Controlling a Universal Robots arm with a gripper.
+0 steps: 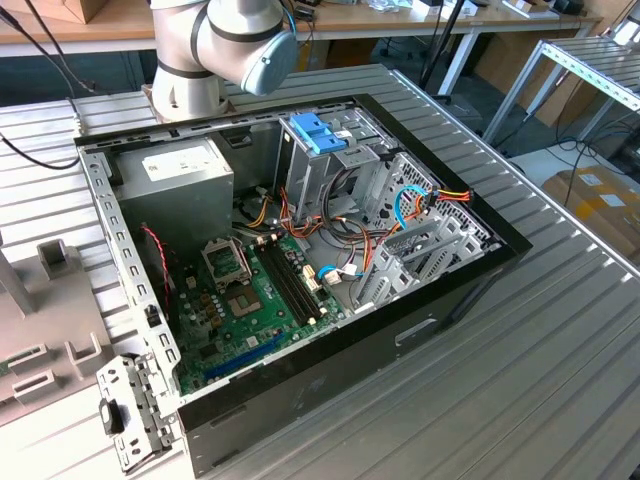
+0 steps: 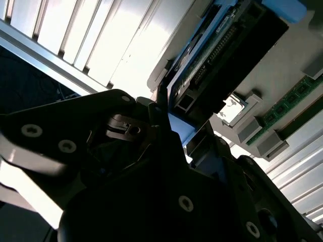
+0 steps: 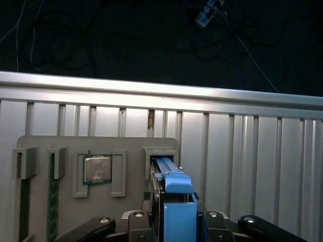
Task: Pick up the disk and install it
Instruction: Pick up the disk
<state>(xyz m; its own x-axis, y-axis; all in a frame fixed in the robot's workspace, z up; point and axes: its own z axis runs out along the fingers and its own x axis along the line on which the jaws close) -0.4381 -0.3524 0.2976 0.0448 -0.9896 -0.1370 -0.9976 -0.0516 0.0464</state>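
Observation:
The disk (image 3: 177, 187) stands on edge in a slot of a grey parts tray (image 3: 101, 143), with its blue rail and end tab facing the camera in the first wrist view. My gripper (image 3: 176, 223) straddles it, and a dark finger (image 3: 139, 222) lies against each side, shut on the disk. In the second wrist view the disk's dark connector end (image 2: 214, 65) and a strip of blue rail (image 2: 181, 130) show just past the black fingers (image 2: 160, 108). The disk still sits in its slot.
The tray also holds a processor chip (image 3: 97, 168) and a green memory stick (image 3: 51, 196) beside the disk. In the exterior view the open computer case (image 1: 480, 285) lies on the ribbed metal table, with a blue-latched drive cage (image 1: 320, 135) at its far side. The arm's base (image 1: 200, 60) stands behind the case.

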